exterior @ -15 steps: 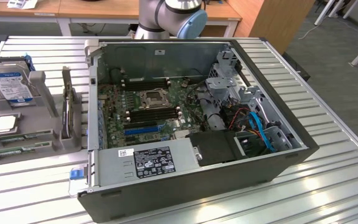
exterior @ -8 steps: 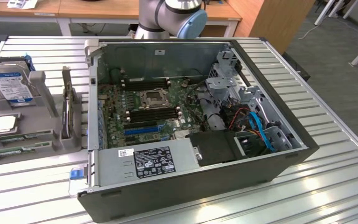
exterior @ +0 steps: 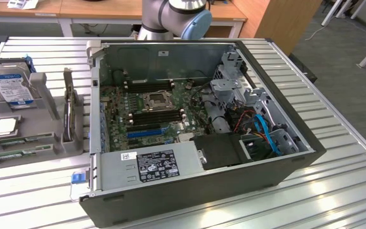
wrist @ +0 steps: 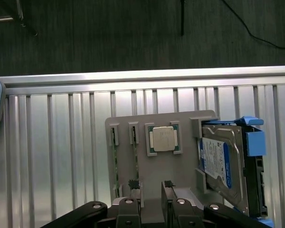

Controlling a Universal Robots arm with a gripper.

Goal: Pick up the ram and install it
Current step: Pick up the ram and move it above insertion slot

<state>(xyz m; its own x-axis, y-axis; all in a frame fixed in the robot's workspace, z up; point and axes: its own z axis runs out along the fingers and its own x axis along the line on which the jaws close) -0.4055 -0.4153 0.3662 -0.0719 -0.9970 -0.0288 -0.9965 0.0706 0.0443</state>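
Two green ram sticks (wrist: 115, 159) (wrist: 134, 156) lie side by side in slots of a grey holder tray (wrist: 180, 166), next to a square silver processor chip (wrist: 164, 139). My gripper (wrist: 151, 186) hovers over the tray, open, with only bare tray showing between its fingers. One fingertip (wrist: 134, 184) lies over the end of the ram stick nearer the chip. In the exterior view the same sticks (exterior: 17, 140) (exterior: 15, 154) rest on the tray (exterior: 43, 126) at the exterior view's left. The arm's grey and blue joint (exterior: 177, 14) is at the back.
An open computer case (exterior: 196, 124) lies on the slatted metal table (exterior: 335, 191), its motherboard showing black memory slots (exterior: 157, 117) beside the processor socket (exterior: 156, 101). A hard drive (exterior: 8, 86) in a blue bracket and an upright card (exterior: 70, 109) stand on the tray.
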